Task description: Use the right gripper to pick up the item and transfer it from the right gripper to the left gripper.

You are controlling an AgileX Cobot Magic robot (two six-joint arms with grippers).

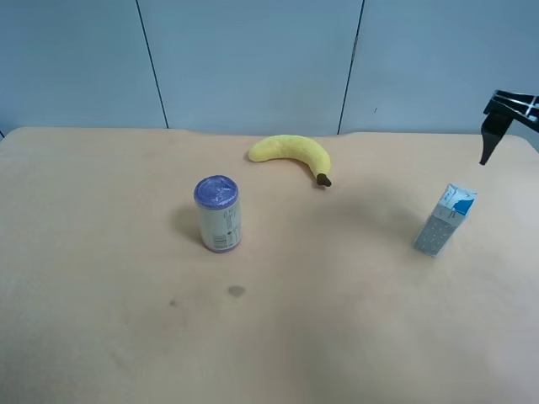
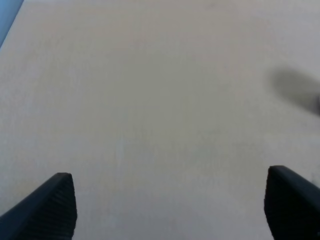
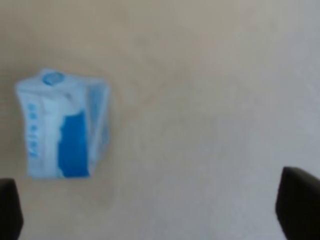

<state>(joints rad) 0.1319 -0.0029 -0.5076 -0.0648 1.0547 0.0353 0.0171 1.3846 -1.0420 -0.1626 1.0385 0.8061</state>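
The right gripper [image 3: 154,215] hangs above the table [image 1: 354,337] with its jaws spread wide and nothing between them. The carton [image 3: 62,125] stands on the table just under and ahead of it, nearer one jaw than the other and not yet inside the gap. The left gripper [image 2: 170,207] is also spread wide and empty, with only bare tabletop and one blurred dark smudge [image 2: 295,87] beneath it.

Nothing lies between the right gripper and the carton. The banana [image 1: 290,153] is well off to the gripper's side, lying near the table's far edge, and the can [image 1: 218,214] stands upright farther off still, beyond the banana. A small dark stain [image 1: 236,291] marks the table on the near side of the can. None of these crowd the carton.

The right gripper sits close to the table's far edge and to the side edge of the high view, with the blue-grey wall [image 1: 253,59] behind. Open tabletop spreads from the carton toward the can and toward the near edge.

The carton is small, white and pale blue, with a strong blue patch on one face and a greyish side. The wrist view shows it blurred.
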